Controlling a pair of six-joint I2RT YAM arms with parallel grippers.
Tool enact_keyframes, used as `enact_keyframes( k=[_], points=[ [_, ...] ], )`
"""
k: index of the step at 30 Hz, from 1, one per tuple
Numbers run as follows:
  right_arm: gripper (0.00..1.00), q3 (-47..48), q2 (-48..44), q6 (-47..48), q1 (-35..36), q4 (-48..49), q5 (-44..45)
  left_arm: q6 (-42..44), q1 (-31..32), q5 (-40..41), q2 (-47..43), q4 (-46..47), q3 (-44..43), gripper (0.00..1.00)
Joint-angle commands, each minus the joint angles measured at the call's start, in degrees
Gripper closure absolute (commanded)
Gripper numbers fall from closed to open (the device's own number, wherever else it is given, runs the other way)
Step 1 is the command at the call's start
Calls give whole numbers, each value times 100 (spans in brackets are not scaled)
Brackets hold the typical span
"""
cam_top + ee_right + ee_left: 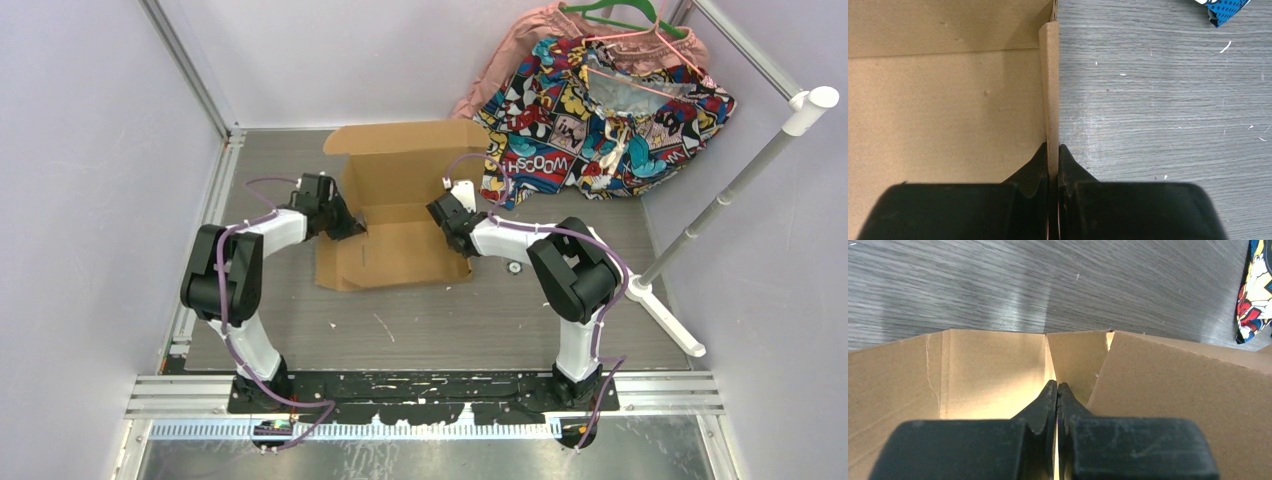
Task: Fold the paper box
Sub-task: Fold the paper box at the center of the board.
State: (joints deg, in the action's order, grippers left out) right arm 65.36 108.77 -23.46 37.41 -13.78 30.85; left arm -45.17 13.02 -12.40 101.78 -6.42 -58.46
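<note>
The paper box [400, 258] is plain brown cardboard, half raised on the grey table, with its rear lid flap [412, 150] standing up. My left gripper [352, 228] is at the box's left side. In the left wrist view its tips [1057, 385] are pressed together with nothing visible between them, pointing at an inner corner of the box [998, 370]. My right gripper [452, 218] is at the box's right side. In the right wrist view it [1053, 146] is shut on the thin upright edge of the right side wall [1049, 85].
A comic-print cloth [600, 110] with a pink garment and hangers lies at the back right, close to the box's rear corner. A white rod stand [735, 185] leans along the right. Metal frame rails [215, 190] border the table's left.
</note>
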Motion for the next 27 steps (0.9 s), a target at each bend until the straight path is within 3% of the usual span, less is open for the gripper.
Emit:
enact_keyframes(
  k=[1,14,27],
  points=[
    [99,-133,352,-123,62,-352,-238,-207,103,296,71,764,-19,100],
    [99,-87,384,-99,65,-373,-248,-111,105,533,310,994,-253,100],
    [99,-21,452,-79,-22,-409,-235,632,62,1062,-1500,-653,-413,100]
  ],
)
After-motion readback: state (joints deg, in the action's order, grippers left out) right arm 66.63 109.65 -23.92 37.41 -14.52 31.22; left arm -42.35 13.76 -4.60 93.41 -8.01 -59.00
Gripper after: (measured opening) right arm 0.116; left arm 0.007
